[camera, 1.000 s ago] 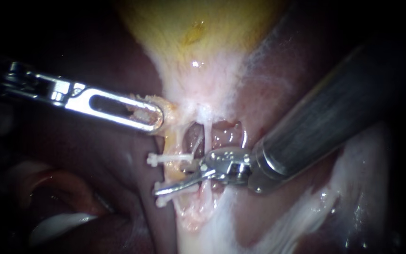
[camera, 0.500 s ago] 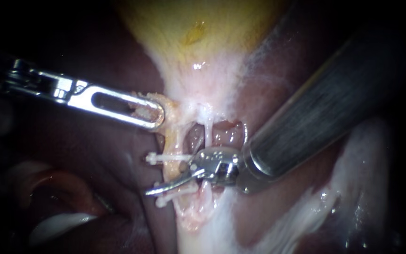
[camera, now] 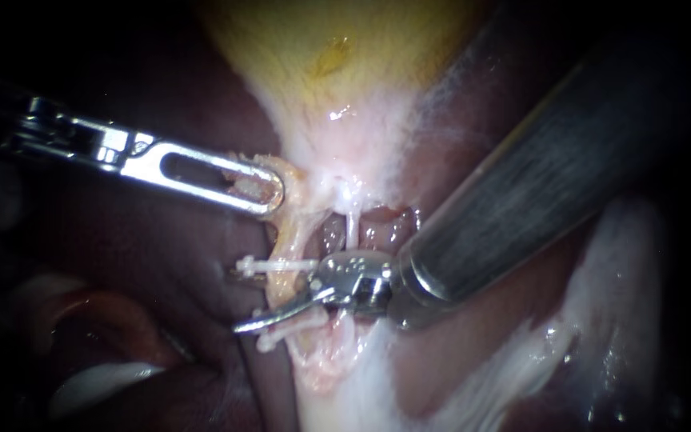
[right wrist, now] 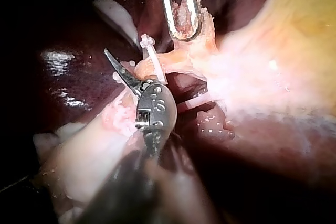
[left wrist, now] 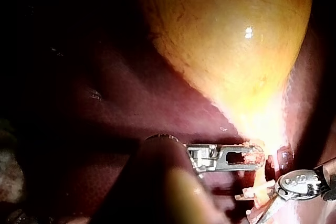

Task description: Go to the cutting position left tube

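The left tube point(camera: 284, 284), yellowish, runs down from the gallbladder point(camera: 337, 56) neck and carries an upper white clip point(camera: 273, 265) and a lower white clip point(camera: 280, 334). My right instrument point(camera: 241, 304) comes in from the upper right. Its blades reach across this tube between the clips. One blade lies in front of the tube, and a darker tip shows behind it under the upper clip. The jaws are open. In the right wrist view, the right instrument point(right wrist: 119, 65) shows one pointed blade crossing the tube. My left instrument point(camera: 264, 192) is shut on tissue at the gallbladder neck.
Dark red liver point(camera: 161, 264) surrounds the field. A thin pale strand, the right tube point(camera: 351, 224), runs beside the left one behind the right instrument's wrist. Pale fatty tissue point(camera: 361, 384) lies below the clips. The thick right shaft point(camera: 537, 184) covers the upper right.
My right instrument has slid left, so its blade tip now reaches farther past the tube between the clips. The left instrument has edged slightly right and keeps its hold.
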Motion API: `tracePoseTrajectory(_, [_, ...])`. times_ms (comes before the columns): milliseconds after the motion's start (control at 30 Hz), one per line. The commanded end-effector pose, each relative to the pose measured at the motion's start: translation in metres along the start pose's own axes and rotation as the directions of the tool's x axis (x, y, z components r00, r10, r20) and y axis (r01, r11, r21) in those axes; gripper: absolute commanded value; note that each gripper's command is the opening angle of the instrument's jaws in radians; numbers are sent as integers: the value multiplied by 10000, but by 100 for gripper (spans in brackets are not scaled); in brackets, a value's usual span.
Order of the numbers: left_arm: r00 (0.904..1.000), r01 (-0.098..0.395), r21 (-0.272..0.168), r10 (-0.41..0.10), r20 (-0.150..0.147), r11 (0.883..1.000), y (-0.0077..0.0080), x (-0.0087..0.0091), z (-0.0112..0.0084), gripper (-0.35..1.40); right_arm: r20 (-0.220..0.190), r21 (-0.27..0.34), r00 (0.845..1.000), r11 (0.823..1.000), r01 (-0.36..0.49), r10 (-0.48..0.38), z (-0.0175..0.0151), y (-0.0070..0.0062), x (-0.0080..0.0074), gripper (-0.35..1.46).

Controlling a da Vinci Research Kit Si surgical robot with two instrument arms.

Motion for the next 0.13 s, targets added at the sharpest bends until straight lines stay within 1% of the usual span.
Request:
tracePoseTrajectory(33, [10000,-7,-1,7,5,10000,0,0,0,-35,-3,-1,10000,10000,2,-2,0,0,0,140])
tracePoseTrajectory(133, [10000,-8,-1,8,4,10000,0,0,0,-35,-3,2,10000,10000,2,-2,-1,-1,0,140])
